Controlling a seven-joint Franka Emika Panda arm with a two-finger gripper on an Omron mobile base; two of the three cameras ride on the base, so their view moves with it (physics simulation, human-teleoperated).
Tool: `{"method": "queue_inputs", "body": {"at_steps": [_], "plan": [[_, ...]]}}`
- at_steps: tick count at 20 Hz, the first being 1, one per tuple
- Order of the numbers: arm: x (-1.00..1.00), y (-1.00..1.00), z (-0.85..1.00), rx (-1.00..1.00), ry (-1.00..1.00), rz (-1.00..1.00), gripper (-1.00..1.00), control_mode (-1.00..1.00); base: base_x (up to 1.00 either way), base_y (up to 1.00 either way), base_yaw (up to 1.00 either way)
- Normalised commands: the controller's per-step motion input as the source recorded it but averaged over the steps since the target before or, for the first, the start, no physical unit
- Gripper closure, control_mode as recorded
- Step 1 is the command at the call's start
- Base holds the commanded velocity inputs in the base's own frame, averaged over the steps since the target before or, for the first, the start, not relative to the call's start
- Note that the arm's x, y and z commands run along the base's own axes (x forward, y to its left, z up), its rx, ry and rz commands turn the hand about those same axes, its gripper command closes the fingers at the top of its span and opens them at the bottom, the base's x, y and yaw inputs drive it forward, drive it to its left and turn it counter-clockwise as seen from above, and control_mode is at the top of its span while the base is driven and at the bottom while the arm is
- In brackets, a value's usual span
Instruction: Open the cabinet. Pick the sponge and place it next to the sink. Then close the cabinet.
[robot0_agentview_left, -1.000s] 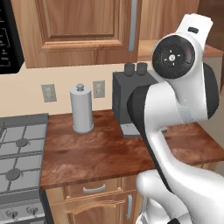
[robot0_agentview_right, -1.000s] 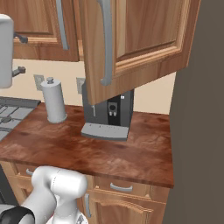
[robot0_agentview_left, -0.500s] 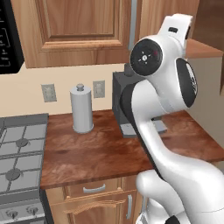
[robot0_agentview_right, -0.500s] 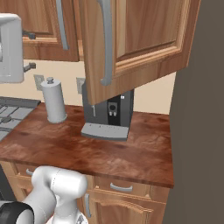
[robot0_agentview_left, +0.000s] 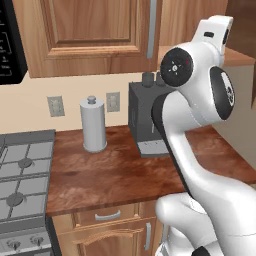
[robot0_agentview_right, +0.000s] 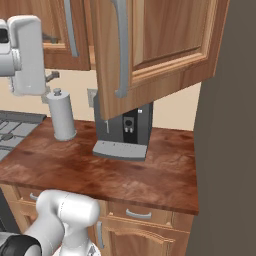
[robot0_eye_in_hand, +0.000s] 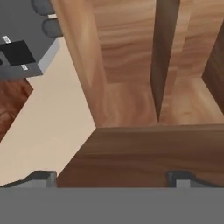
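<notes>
The cabinet (robot0_agentview_right: 155, 50) hangs over the counter with its right door swung out toward me, and its long grey handle (robot0_agentview_right: 120, 50) faces the room. The left door (robot0_agentview_left: 95, 35) is shut. My white hand (robot0_agentview_right: 25, 55) hovers left of the open door at cabinet height. In the hand view my gripper (robot0_eye_in_hand: 111, 179) is open, fingertips (robot0_eye_in_hand: 41, 177) wide apart with nothing between them, facing the cabinet's bare wooden inside (robot0_eye_in_hand: 131, 52) and an upright board (robot0_eye_in_hand: 164, 57). The sponge is hidden from me. The sink is out of view.
A dark coffee machine (robot0_agentview_right: 125, 130) stands on the wooden counter (robot0_agentview_right: 100, 175) under the open door. A grey paper towel roll (robot0_agentview_left: 93, 125) stands to its left. A stove (robot0_agentview_left: 20, 170) lies further left under a black microwave (robot0_agentview_left: 10, 40). A dark wall (robot0_agentview_right: 230, 125) closes the right.
My arm has swung and the hand has come further into the right base view from the left edge, nearer the open cabinet. The jaws have stayed wide.
</notes>
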Motion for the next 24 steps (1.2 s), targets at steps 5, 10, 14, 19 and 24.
{"method": "queue_inputs", "body": {"at_steps": [5,10,14,19,24], "plan": [[0.0,-0.5,0.0,-0.06,0.0,-0.09,-1.0,-1.0,0.0,0.0,0.0],[0.03,-0.35,0.0,-0.06,0.0,-0.08,-1.0,-1.0,0.0,0.0,0.0],[0.04,-0.2,0.0,-0.08,0.03,-0.09,-1.0,-1.0,0.0,0.0,0.0],[0.07,-0.16,0.0,-0.07,0.03,-0.09,-1.0,-1.0,0.0,0.0,0.0],[0.21,-0.1,0.0,-0.09,0.05,-0.11,-1.0,-1.0,0.0,0.0,0.0]]}}
